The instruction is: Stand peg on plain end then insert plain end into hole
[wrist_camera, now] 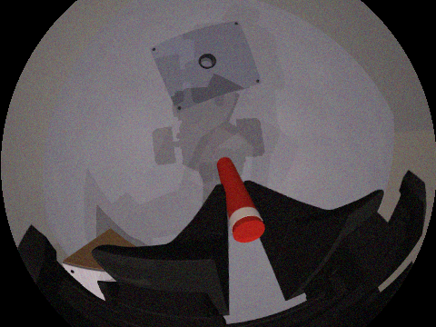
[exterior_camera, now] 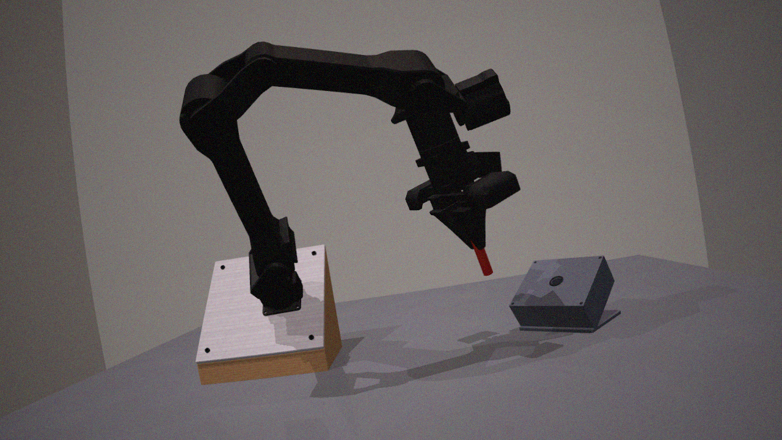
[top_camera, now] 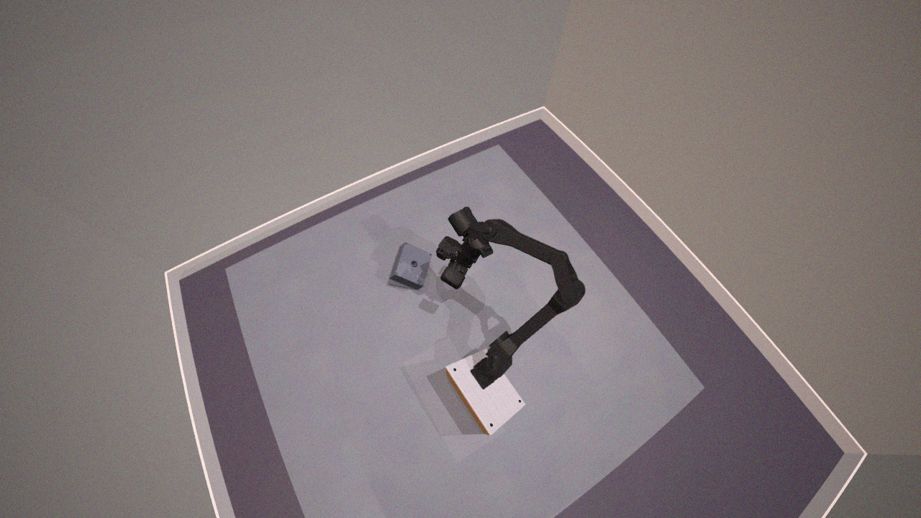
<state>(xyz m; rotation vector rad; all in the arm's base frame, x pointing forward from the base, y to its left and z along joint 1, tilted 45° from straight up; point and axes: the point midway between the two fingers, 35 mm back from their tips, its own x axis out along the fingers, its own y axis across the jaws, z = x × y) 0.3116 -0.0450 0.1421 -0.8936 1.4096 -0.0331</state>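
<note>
The red peg [exterior_camera: 483, 261] [wrist_camera: 236, 191] is held in the air, its plain end pointing down and slightly toward the panel. Its white band is at the near end in the wrist view, between the fingers. My gripper [exterior_camera: 478, 245] [wrist_camera: 232, 189] is shut on the peg, above the table and beside the sloped panel. In the top view the arm hides the peg. The sloped panel [top_camera: 402, 259] [exterior_camera: 577, 273] [wrist_camera: 227, 45] is a grey-blue block with a tilted face. Its one round hole [top_camera: 414, 263] [exterior_camera: 556, 280] [wrist_camera: 207, 61] is uncovered, and the peg is apart from it.
The arm's base stands on a white-topped wooden wedge [top_camera: 496, 412] [exterior_camera: 229, 322] [wrist_camera: 91, 279]. A pale skirting [top_camera: 360, 181] borders the floor around the table. Shadows of the arm fall across the table and onto the panel's lower face.
</note>
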